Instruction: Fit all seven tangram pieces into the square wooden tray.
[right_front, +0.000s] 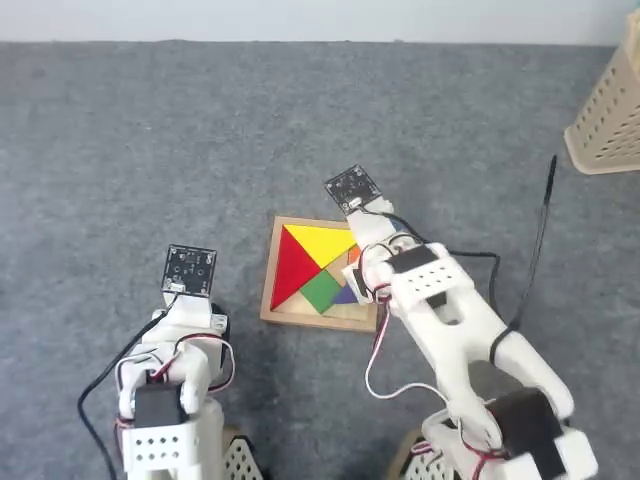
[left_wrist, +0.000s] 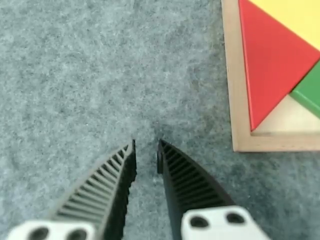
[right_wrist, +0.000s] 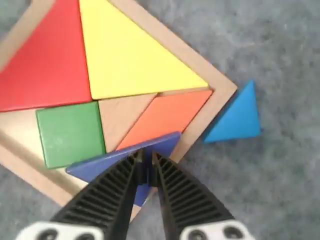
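The right end effector (right_wrist: 146, 154) is pinched on a dark blue flat wooden piece (right_wrist: 95, 169), held across the rim of the square wooden tray (right_wrist: 190, 57) at about 4 o'clock. A red large triangle (right_wrist: 45, 60), yellow large triangle (right_wrist: 130, 50), green square (right_wrist: 70, 132) and orange piece (right_wrist: 165, 115) are seated. A light blue small triangle (right_wrist: 237, 117) lies just outside a corner. The left end effector (left_wrist: 146, 145), slightly spread and empty, is held at the tray's 9 o'clock. Placement appears under way; turning the dark piece into a bare gap is called for next.

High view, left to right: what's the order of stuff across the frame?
left arm → wooden tray → basket. The right arm overlaps the tray, so I left it out.
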